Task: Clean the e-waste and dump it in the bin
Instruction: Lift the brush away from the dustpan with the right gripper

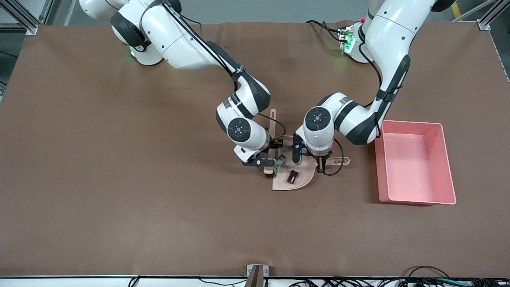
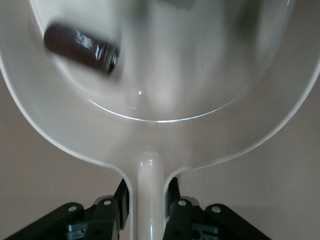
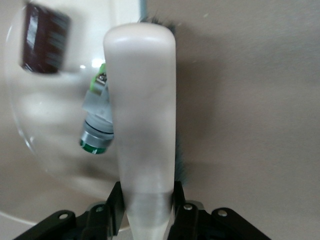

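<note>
The beige dustpan [image 1: 299,181] lies on the brown table near its middle. My left gripper [image 1: 320,165] is shut on the pan's handle [image 2: 147,200]. The dark maroon block [image 1: 293,176] lies inside the pan and also shows in the left wrist view [image 2: 80,47] and the right wrist view [image 3: 44,37]. My right gripper [image 1: 271,161] is shut on a beige brush [image 3: 142,100], whose bristles stand at the pan's open edge. The white component with green marks [image 1: 279,167] lies against the brush at the pan's edge [image 3: 97,125]. The pink bin [image 1: 416,199] stands toward the left arm's end.
The brush's long handle [image 1: 273,123] points toward the robots' bases. The two wrists are close together over the pan. A black cable loops from the left wrist by the pan's handle [image 1: 336,165]. The bin holds nothing that I can see.
</note>
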### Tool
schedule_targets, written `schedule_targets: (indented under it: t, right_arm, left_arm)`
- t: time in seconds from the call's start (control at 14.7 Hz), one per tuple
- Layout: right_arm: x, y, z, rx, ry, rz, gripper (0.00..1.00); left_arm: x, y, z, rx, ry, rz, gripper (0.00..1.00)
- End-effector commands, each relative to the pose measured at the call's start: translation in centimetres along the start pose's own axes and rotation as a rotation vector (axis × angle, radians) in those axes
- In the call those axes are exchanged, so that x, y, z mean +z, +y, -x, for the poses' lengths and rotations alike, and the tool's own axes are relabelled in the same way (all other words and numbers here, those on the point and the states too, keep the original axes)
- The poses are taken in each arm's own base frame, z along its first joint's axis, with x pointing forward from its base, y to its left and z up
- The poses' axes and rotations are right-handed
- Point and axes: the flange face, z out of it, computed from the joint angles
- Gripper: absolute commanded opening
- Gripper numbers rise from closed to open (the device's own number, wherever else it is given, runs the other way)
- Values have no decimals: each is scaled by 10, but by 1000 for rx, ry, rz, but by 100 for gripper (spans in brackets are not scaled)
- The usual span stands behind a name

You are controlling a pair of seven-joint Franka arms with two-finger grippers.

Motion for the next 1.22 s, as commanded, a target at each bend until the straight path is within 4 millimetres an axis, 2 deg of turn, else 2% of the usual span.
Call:
schedule_targets:
  t: [0.0,0.27,0.34,0.48,0.75,0.95,1.15]
  right_arm:
    - [7,-18,12,-34,-24,-37,0]
    - [8,-23,18,-7,-58,-73,0]
    - [4,-17,13,-2,-59,-69,0]
    - [-18,-4,-3,12,-52,-69,0]
    - [-61,44,-39,6,-102,-36,0]
    - [-110,89,-59,3,-82,75,0]
    - [-155,156,-81,38,-69,146,0]
  left_arm:
    - [-1,-5,-4,-2,-19,-9,13]
    - [-2,-4,-4,-2,-19,-9,13]
    - [-2,-4,-4,-2,-19,-9,13]
    - [-3,-5,-3,0,-20,-10,13]
    - [1,-4,-2,4,-23,-4,13]
    - [1,-7,5,12,-19,-7,13]
    - [-3,-12,2,6,24,-45,12]
